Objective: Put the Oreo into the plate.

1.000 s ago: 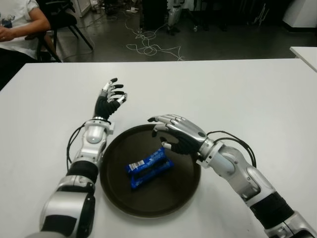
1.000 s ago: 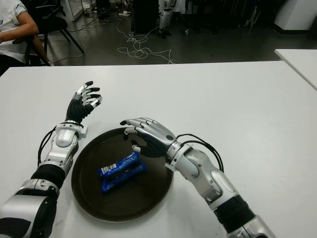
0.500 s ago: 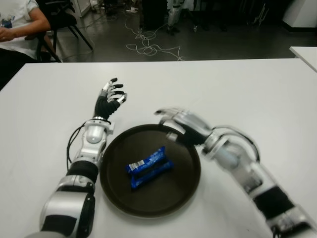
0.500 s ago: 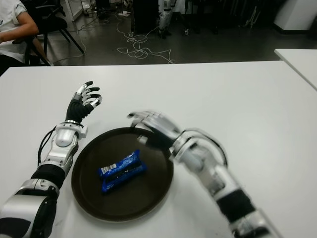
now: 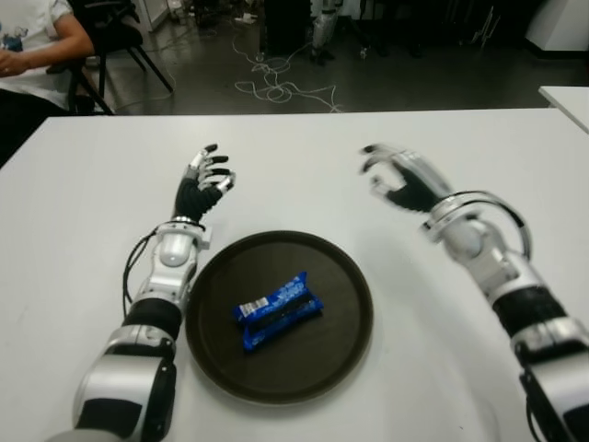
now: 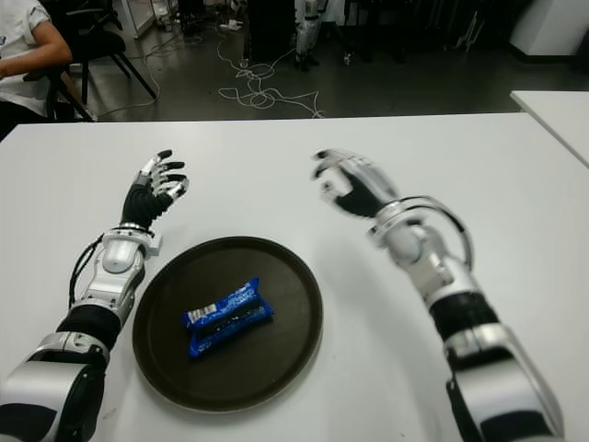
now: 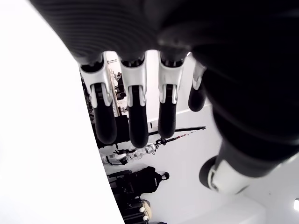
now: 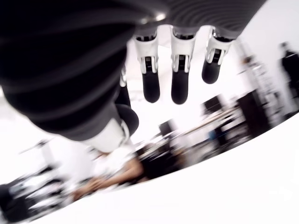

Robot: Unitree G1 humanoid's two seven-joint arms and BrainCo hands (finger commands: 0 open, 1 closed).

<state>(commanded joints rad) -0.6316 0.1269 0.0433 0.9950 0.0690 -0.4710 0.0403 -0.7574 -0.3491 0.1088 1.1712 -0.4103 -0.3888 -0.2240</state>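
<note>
Left eye view: the Oreo (image 5: 276, 311), a blue pack, lies inside the dark round plate (image 5: 347, 276) on the white bench (image 5: 460, 138), near the plate's middle. Right robot hand (image 5: 398, 177) is raised over bare bench, beyond and to the right of the plate, well apart from it; its fingers are loosely spread and hold nothing, as the right wrist view confirms. Left robot hand (image 5: 206, 175) shows just beyond the plate's left edge, fingers (image 7: 133, 116) spread, empty. A seated person (image 5: 37, 46) appears past the bench's far left corner.
</note>
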